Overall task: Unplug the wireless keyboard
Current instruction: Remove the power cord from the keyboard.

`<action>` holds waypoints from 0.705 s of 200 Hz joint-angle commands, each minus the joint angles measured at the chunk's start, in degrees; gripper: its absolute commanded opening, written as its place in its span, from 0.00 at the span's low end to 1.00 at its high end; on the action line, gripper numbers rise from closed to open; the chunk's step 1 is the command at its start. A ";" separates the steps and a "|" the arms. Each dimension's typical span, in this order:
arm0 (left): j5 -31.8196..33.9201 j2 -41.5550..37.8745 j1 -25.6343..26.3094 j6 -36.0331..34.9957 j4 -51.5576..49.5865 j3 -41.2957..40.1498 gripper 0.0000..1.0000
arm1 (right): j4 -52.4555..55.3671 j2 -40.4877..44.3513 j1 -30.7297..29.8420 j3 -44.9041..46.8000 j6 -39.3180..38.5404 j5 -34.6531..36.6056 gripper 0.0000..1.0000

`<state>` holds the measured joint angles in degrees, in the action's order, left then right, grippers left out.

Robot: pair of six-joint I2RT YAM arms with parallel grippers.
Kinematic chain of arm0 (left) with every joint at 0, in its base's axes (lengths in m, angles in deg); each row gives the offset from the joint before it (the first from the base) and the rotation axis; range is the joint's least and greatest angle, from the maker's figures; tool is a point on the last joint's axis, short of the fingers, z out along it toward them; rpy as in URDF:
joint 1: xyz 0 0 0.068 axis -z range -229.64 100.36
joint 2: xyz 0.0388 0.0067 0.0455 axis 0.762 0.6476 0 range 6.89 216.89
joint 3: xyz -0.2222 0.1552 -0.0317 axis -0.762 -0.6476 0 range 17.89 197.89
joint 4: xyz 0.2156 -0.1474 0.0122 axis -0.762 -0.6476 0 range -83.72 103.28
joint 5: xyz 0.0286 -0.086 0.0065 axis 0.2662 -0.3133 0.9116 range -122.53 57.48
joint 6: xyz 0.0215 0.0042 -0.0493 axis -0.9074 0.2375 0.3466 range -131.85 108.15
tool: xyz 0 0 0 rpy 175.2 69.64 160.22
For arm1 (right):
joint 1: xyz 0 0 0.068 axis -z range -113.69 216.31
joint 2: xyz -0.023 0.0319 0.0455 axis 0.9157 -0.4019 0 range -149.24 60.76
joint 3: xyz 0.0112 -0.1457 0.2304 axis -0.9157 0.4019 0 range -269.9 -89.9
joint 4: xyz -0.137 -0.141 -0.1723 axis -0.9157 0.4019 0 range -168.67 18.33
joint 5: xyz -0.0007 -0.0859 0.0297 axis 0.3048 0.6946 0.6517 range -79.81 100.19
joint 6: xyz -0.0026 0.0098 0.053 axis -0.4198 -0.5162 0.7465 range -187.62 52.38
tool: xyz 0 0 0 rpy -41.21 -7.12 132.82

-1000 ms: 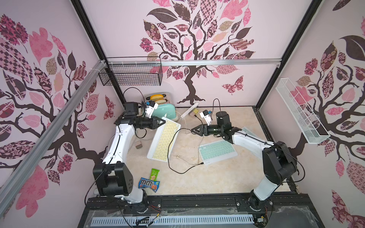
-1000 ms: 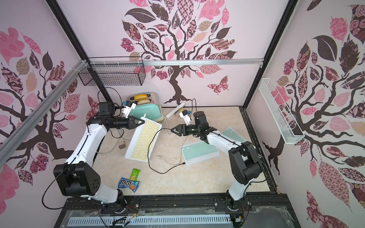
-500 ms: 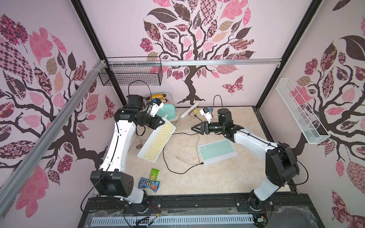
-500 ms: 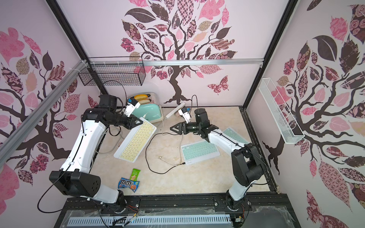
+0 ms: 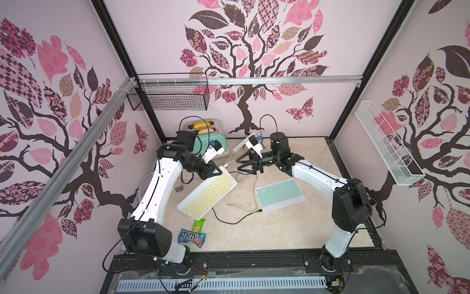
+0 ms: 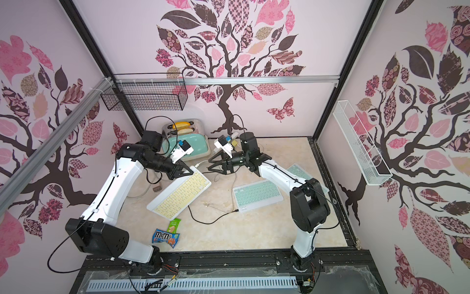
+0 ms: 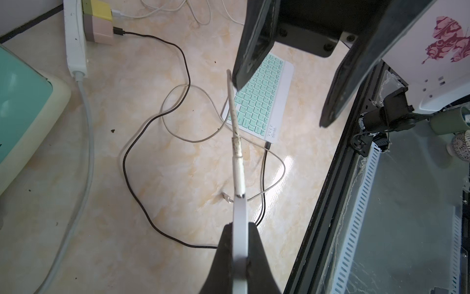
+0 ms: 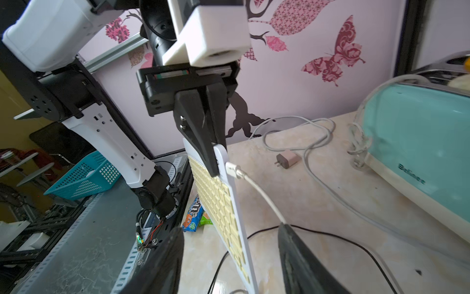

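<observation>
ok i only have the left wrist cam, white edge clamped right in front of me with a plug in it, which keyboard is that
Observer: The yellow keyboard. The left gripper is shut on its far end, the one with the plug.
Operator: anything lying by its other end
Observer: Yes, a green snack packet sits right at that end, and an m&m's packet lies just beyond it, towards the front of the table.
</observation>
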<state>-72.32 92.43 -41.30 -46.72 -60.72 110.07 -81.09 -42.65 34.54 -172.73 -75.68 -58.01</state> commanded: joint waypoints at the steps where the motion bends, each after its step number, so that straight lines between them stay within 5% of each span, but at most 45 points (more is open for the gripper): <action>1: -4.76 -2.58 0.27 -1.88 0.24 -0.95 0.00 | 2.29 -2.22 -1.99 -4.56 -1.87 -4.26 0.58; 70: -6.29 -3.62 0.32 -2.31 1.57 -3.86 0.00 | -7.16 -5.17 -4.17 -6.56 9.33 -10.53 0.37; 112: -6.55 -3.97 0.39 -2.09 1.98 -4.63 0.00 | -9.69 -5.66 -4.28 -6.72 13.89 -9.18 0.40; 141: -4.92 -3.63 0.37 -1.01 3.00 -4.73 0.00 | -8.49 -5.36 -4.19 -6.83 14.82 -4.09 0.56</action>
<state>-76.93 89.63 -41.19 -48.23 -58.71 105.76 -88.34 -47.79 30.71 -176.92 -62.61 -65.86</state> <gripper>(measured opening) 0.078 0.537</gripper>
